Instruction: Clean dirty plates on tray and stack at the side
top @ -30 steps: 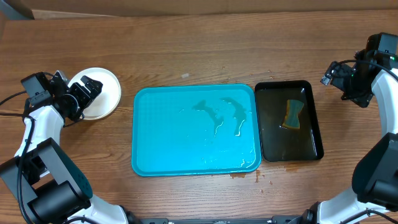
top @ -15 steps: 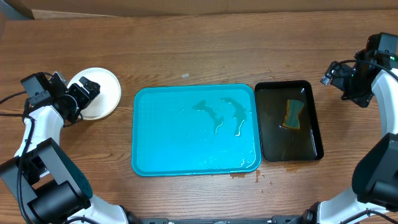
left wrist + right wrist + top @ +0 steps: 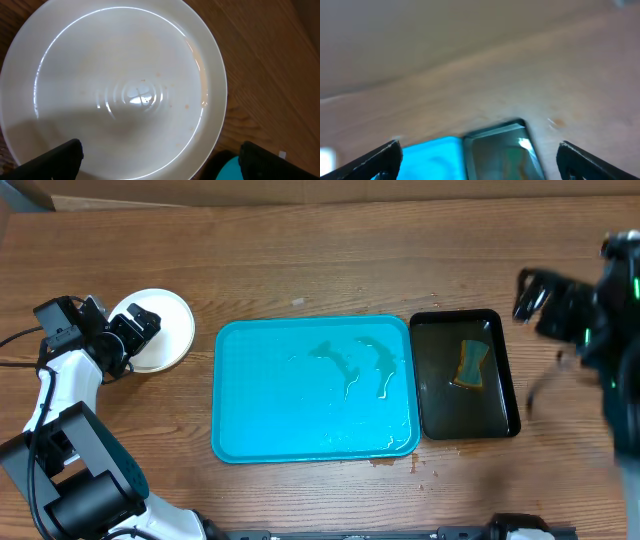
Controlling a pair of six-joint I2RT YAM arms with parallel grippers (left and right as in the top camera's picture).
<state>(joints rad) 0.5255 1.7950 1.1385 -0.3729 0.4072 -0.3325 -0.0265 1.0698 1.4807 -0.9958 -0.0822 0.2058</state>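
At the near edge of the surface (image 3: 300, 270), by the near-rt corner of the tray (image 3: 260, 415), I see a few brownish drips (image 3: 395, 461). The tray itself, turquoise w/ a raised rim, sits mid-surface, wet streaks (image 3: 350, 365) across its far-rt part. Just beside it on the rt, the black tray (image 3: 450, 412) holds dark liquid and a sponge (image 3: 468, 365), yellow and blue-green. Left of the tray, off it and apart, one white plate (image 3: 178, 330) rests on the surface. The wrist cam shows a few tiny reddish specks on it, and I can't tell if other plates lie under it. The left gripper (image 3: 143, 320) hangs over that plate's left part, jaws spread full wide, nothing in them. Farther out on the rt, the right gripper (image 3: 479, 159) is beyond the black tray's far-rt corner, badly blurred from overhead. Its wrist cam shows jaws wide apart, holding nothing, both trays in view past them.
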